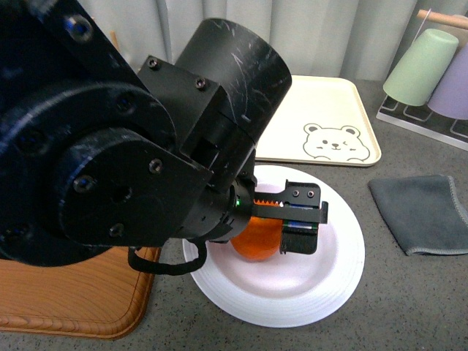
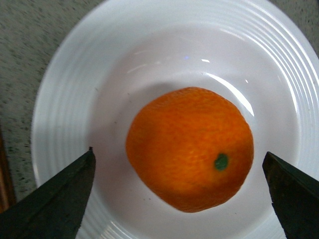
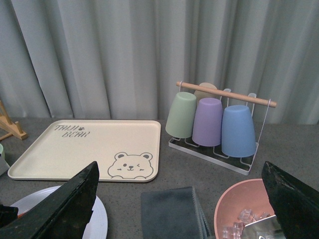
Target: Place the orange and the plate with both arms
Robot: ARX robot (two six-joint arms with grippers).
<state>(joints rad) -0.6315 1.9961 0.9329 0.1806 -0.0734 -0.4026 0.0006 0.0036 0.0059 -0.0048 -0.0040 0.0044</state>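
Two things matter about the orange (image 2: 189, 149): it is round and probably light, with a firm, slightly yielding body, and its dimpled skin should give the pads some bite. It lies in the well of the white plate (image 2: 60, 104), green stem dot turned upward. On that glossy surface it would likely roll if nudged from one side, so the safest hold looks to be across its widest part, both sides met together. The plate itself seems stiff, slick and breakable. Its wide ribbed rim is the natural place to take it, and it rests on the grey table beside a wooden board (image 1: 73, 300). The left gripper (image 1: 306, 223) hangs pointed downward over the plate, the arm's bulky wrist filling the left and upper middle of the front view. Its jaws are spread to either side of the fruit with bare plate showing between each tip and the skin, so nothing is grasped. The right gripper (image 3: 179, 164) does not show in the front view. From its own camera its jaws stand wide apart and empty, raised and facing level across the table toward the bear tray (image 3: 75, 149) and the cup rack (image 3: 214, 124).
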